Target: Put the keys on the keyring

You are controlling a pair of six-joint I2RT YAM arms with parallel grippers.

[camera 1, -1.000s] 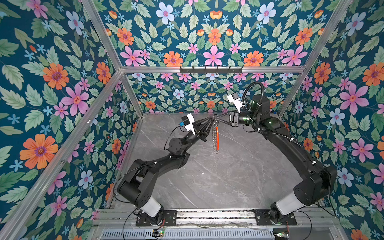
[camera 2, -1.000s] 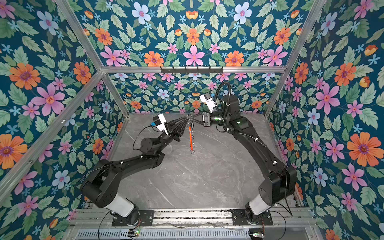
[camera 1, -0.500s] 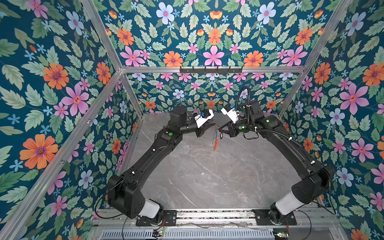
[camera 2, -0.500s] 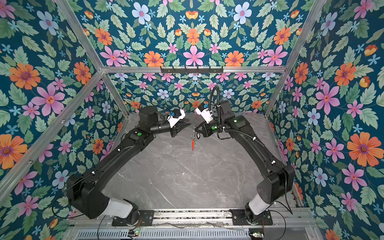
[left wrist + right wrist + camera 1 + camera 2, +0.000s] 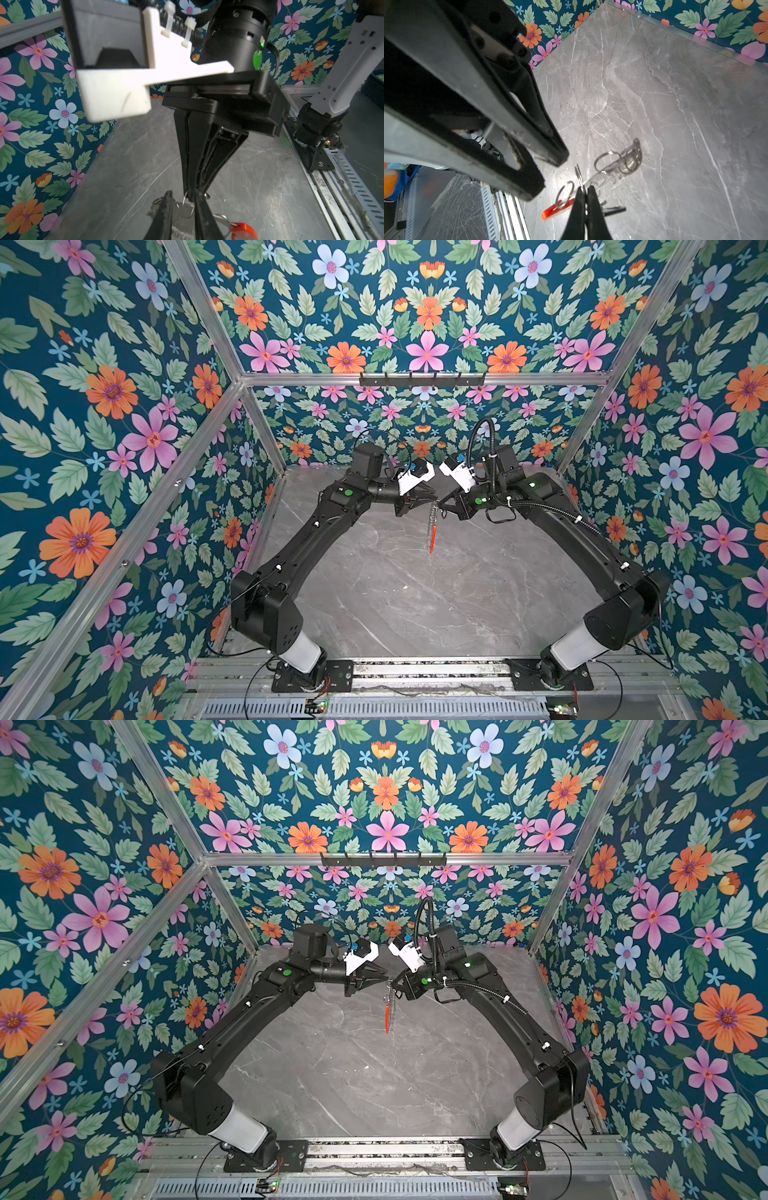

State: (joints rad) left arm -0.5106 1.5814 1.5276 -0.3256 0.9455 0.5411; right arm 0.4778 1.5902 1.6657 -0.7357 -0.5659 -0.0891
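Silver rings and 1 red segment (image 5: 387, 1017) make up the keyring (image 5: 432, 526). It hangs in the air over the far half of the table (image 5: 374, 614), about midway between the left and right edges, and appears clear of the surface.

- Long axis: near vertical. Top is pinched, red segment is lowest.
- Right tool (image 5: 584, 189): clenched on a thin wire ring at the top of the keyring and carrying the whole bunch.
- Left tool (image 5: 184, 199): released, jaws a little apart. Its tips meet the right tool tip to tip at the top of the bunch in both top views. A small silver ring (image 5: 187, 207) lies in the gap between its fingers; contact cannot be told.
- Black key fob (image 5: 614, 209): in the bunch, just beside the right tool's fingers, seemingly on the side away from the left tool. Whether it is threaded on the loop cannot be told.

Judgement: the left tool is the free 1, so the next move is its own. The fob lies below and behind the right tool's pinch, so the left tool would need to reach down along the hanging axis, not straight across.

Risk: the 2 tools are crowded and fingers could collide.
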